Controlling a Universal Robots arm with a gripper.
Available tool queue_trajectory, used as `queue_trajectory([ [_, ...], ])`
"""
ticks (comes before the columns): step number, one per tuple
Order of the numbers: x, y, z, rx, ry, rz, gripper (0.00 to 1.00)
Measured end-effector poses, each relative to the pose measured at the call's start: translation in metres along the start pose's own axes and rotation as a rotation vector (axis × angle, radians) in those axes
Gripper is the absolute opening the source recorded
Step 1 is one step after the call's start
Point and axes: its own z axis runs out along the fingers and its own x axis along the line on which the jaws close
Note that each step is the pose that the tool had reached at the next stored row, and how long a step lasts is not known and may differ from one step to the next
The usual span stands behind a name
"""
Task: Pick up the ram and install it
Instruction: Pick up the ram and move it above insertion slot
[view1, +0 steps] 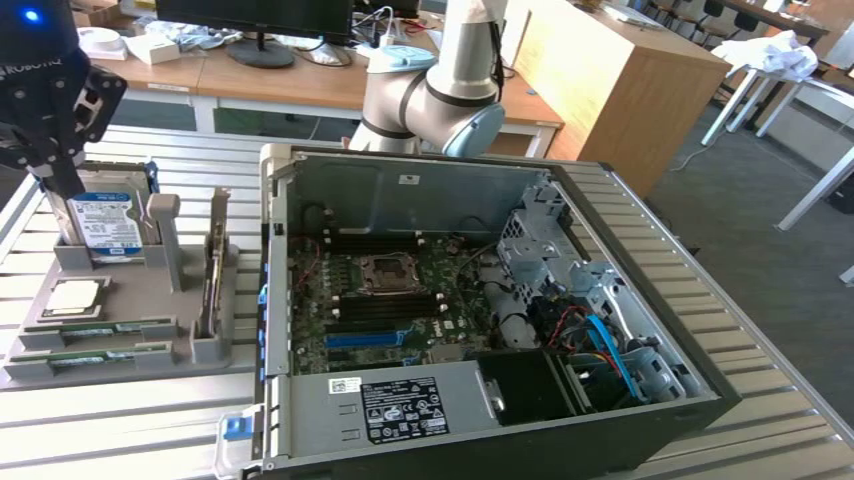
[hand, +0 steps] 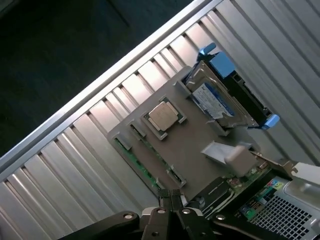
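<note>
Exterior view: the fingers (view1: 59, 188), pressed together and holding nothing, hang over the drive (view1: 107, 225) at the far end of the tray (view1: 147, 300), near the bench's (view1: 120, 430) edge on the exterior view's left. The ram (view1: 100, 328), two sticks, lies along the tray's near edge, apart from them.

Wrist view: the closed fingers (hand: 170, 197) show just off one end of the ram (hand: 137, 162), not touching it.

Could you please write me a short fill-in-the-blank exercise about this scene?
1. The pincer is ___ and holds nothing.
2. The ram lies in the tray; the case beside it stands ___, baring its motherboard.
3. The processor lies between the ram and the ___ drive.

Missing words: shut; open; hard.
</note>
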Motion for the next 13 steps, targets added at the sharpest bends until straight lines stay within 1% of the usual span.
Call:
queue_trajectory([
  [13,0.0001,-0.0001,0.0012,-0.0054,0.0106,-0.236,0.10],
])
